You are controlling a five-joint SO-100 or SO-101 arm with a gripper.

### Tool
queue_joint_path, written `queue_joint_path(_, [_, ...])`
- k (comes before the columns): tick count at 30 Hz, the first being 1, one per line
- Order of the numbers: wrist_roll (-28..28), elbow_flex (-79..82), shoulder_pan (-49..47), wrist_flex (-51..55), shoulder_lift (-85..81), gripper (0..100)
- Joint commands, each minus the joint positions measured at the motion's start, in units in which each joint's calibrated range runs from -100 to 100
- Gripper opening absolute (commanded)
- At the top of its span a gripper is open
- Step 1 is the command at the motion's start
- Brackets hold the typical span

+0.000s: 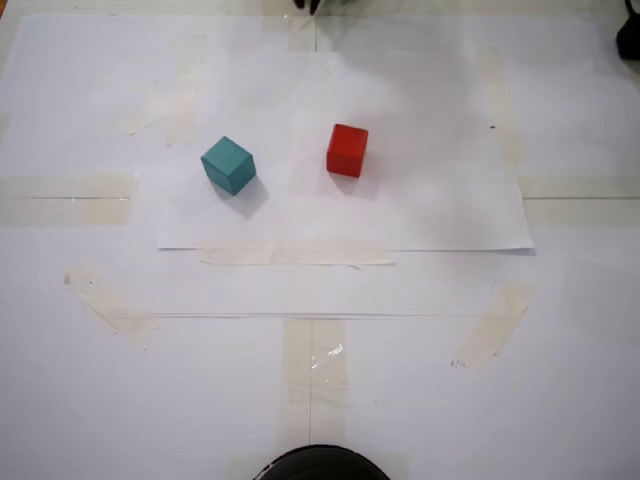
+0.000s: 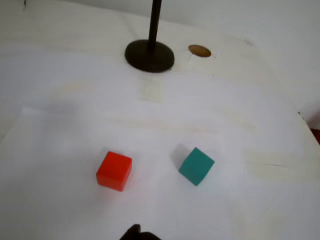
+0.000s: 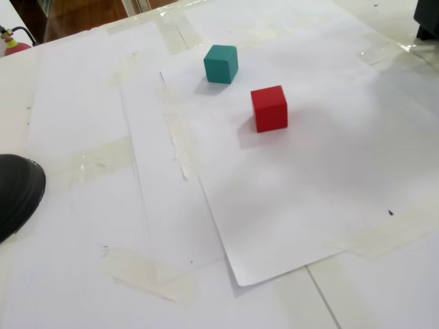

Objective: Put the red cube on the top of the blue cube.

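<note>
The red cube [image 3: 269, 107] and the blue cube [image 3: 221, 64] stand apart on one white paper sheet [image 3: 322, 199]; a dark round object [image 3: 17, 192], maybe a base, sits at the left edge.

Red cube [image 1: 347, 150] plain bright red; blue cube [image 1: 229, 165] plain teal; paper sheet [image 1: 430, 200] white.

Open gap between red cube [image 1: 347, 150], blue cube [image 1: 228, 165]
</note>
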Motion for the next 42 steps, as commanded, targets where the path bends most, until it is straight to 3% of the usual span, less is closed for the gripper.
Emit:
queue_joint_path(1, [-2.8,-8.6,-1.1,-4.5,3.8,0])
queue_joint_path(10, [-4.3,-38.2,-8.3,-6.2,45.6,0])
queue_joint_path(19, [-8.4,-45.8,-12.9,-5.4,73.5,0])
queue_joint_path(30, [-8.5,-60.0,-13.0,4.6,89.2,0])
queue_joint_path(42, [-8.4,-73.4,-12.0,8.0,97.2,0])
